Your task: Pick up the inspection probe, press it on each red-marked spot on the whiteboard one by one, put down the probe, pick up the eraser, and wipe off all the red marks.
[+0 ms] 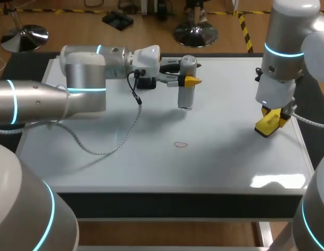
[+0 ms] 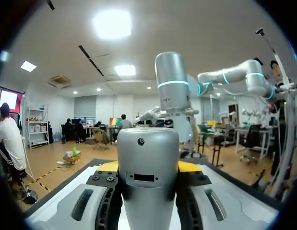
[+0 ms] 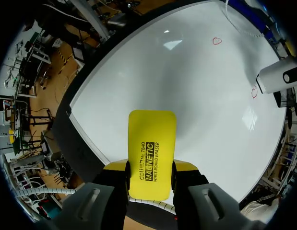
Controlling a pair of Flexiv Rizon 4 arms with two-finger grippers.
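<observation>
The whiteboard [image 1: 224, 157] lies flat on the bench and covers most of it. The left arm comes in from the left along the board's far side. The left claw [image 1: 189, 81] grips the probe [image 1: 186, 89] from two sides; the probe stands upright, its lower end at the board's far middle. One mark [image 1: 180, 145] sits in front of the probe, near the board's centre. A cable [image 1: 107, 149] trails from the left claw across the board's left half. The right claw [image 1: 273, 119] hangs over the board's right edge, clamping the eraser [image 1: 269, 125]. In the right wrist view, a second mark [image 3: 254, 92] lies just beside the probe's lower end.
</observation>
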